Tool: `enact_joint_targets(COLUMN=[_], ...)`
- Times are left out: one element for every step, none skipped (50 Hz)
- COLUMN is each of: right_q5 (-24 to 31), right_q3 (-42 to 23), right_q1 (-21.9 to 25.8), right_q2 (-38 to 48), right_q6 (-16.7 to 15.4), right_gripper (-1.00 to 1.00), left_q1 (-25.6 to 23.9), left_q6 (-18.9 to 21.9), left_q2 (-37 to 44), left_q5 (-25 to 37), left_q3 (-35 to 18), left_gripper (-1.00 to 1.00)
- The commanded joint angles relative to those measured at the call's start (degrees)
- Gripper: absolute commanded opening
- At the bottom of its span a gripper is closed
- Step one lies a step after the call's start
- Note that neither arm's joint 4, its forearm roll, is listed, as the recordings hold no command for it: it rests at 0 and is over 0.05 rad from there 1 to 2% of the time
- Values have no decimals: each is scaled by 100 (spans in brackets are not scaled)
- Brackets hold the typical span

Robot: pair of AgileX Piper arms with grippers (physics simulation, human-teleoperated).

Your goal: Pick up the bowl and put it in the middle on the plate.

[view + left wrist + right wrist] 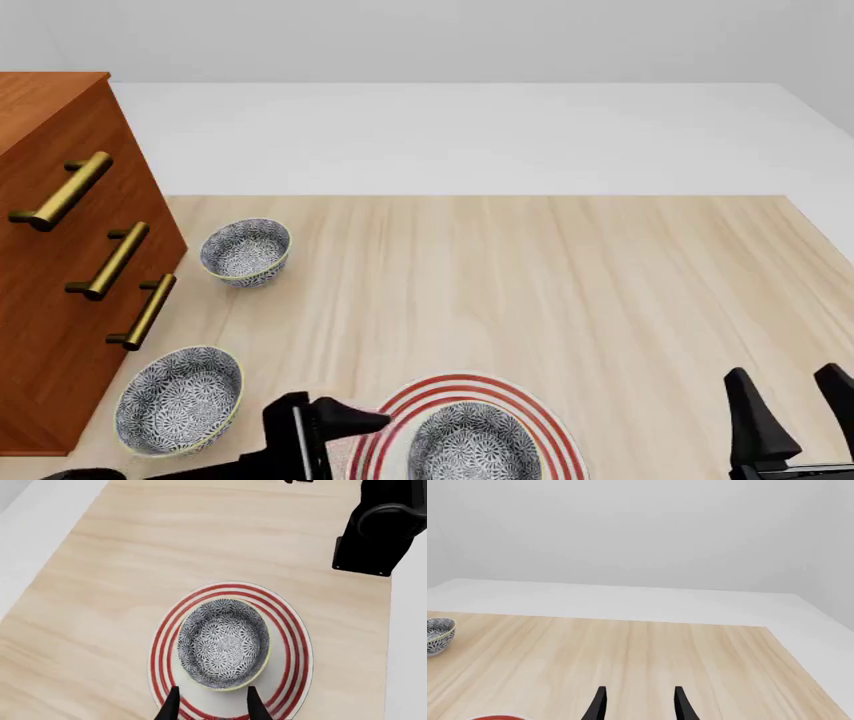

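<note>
Just ahead of our left hand (211, 706), whose two dark fingers stand spread apart with nothing between them, sits the bowl (223, 643). It rests upright on the plate (293, 645), inside the red rings, with white showing around most of it. From the left wrist view the bowl looks slightly off true centre, its far rim lying closer to the rings than its near rim does, though the slant of the camera may account for that.

We judge the placing as good as done, so the step in hand is to leave cleanly. We should draw the left hand back and upward along its own line, away from the bowl, keeping the fingers wide so neither tip catches the cream rim or nudges the plate across the tabletop (561, 290). If we want better centring, a gentle re-grip on the near rim and a small pull toward the hand would serve.

Our right hand (638, 704) is likewise parted and holds nothing, and it points over bare wood well to the side of the plate. Two look-alike bowls (246, 251) (178, 400) stand beyond the left hand near the wooden drawers (54, 280); we leave them alone.
</note>
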Motion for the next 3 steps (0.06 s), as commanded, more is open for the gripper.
enact_joint_targets(right_q5=[0, 0, 1], right_q3=[-1, -1, 0], right_q1=[1, 1, 2], right_q2=[0, 0, 0], right_q6=[4, 5, 11], right_gripper=[100, 100, 100], left_q1=[208, 231, 258], left_q6=[-129, -135, -144], left_q2=[-298, -338, -383], left_q5=[-289, -301, -308], left_q3=[388, 424, 461], left_gripper=[100, 100, 100])
